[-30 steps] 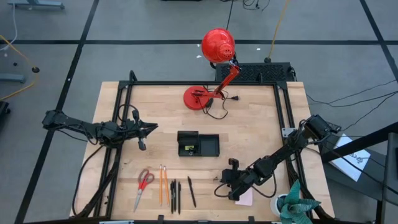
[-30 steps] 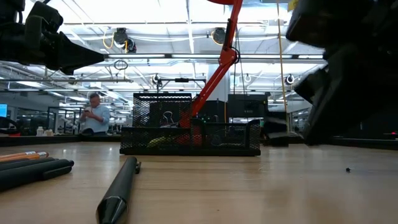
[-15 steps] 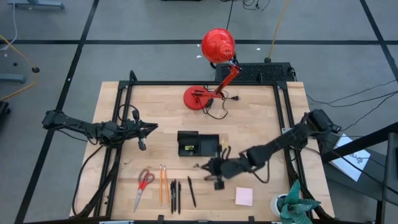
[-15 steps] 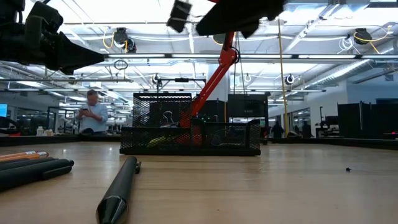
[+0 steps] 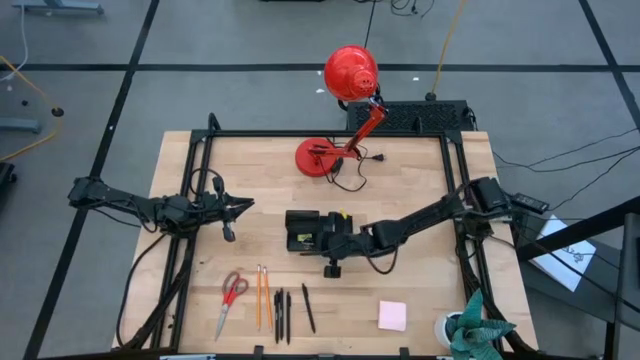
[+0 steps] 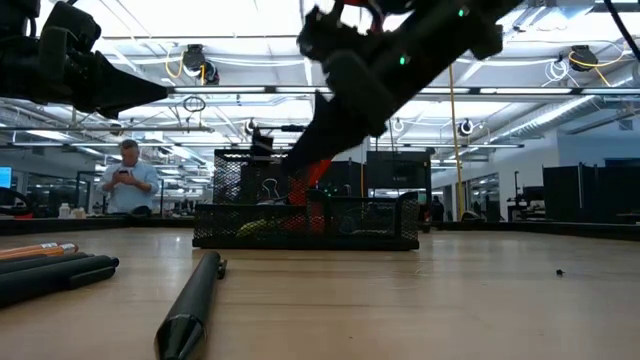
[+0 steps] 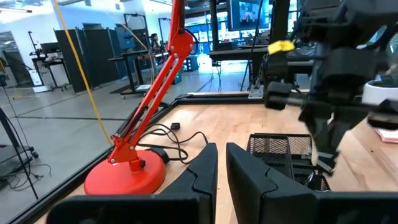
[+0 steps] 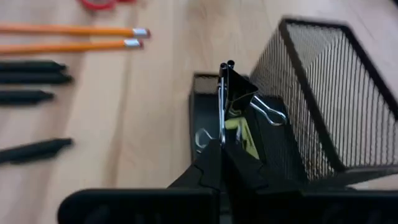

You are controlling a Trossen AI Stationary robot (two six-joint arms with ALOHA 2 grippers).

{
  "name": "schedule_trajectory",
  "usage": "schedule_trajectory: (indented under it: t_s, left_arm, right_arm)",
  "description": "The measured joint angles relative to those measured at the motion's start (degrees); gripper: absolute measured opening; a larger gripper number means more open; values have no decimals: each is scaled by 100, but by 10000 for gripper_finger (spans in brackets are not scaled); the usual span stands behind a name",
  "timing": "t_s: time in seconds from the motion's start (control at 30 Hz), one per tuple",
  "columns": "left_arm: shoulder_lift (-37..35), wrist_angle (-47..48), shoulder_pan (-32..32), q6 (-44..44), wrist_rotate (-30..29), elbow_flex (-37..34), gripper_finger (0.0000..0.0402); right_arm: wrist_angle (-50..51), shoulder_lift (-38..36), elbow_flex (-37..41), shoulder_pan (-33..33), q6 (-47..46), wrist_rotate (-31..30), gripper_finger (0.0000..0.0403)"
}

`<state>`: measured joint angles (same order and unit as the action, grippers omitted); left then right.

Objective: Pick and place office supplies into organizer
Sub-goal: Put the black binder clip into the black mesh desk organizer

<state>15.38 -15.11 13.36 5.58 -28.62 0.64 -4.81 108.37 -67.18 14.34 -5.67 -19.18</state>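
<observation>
- On the wooden table point(image 5: 420, 180), the black mesh organizer point(image 5: 318, 232) sits near the middle and serves as the reference for everything else; its taller section is on the left-arm side, its low flat section beside that.
- Behind the organizer stands the red desk lamp point(image 5: 345, 85), well apart and no part of the job.
- Reaching in from the right edge, the right arm stretches low across the table so that the right gripper point(image 5: 330, 243) hangs just over the organizer's small compartment in front of the taller section, judged to be lined up for a drop.
- That gripper's fingers are pinched on the wire handle of a black clip point(image 8: 233, 88), which stands upright above that small compartment, where a yellow-green piece point(image 8: 239, 134) and a second clip point(image 8: 266, 111) already lie.
- Left of the organizer, well apart, the left gripper point(image 5: 240, 206) waits above the table, fingers close together with only a thin gap and nothing between them.
- In front of the organizer, near the table's front edge, lie the scissors point(image 5: 230, 295), two pencils point(image 5: 263, 295) and four pens point(image 5: 290, 310), side by side and untouched, likely laid out for easy picking.
- Farther along that front edge lies the pink sticky pad point(image 5: 392, 315), well apart from the organizer.
</observation>
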Motion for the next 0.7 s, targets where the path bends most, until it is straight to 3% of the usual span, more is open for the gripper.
schedule_trajectory:
  t_s: [0.7]
  left_arm:
    - [0, -9, 0, 11, 0, 0, 42]
  right_arm:
    - [421, 523, -546, -345, 51, 289, 4]
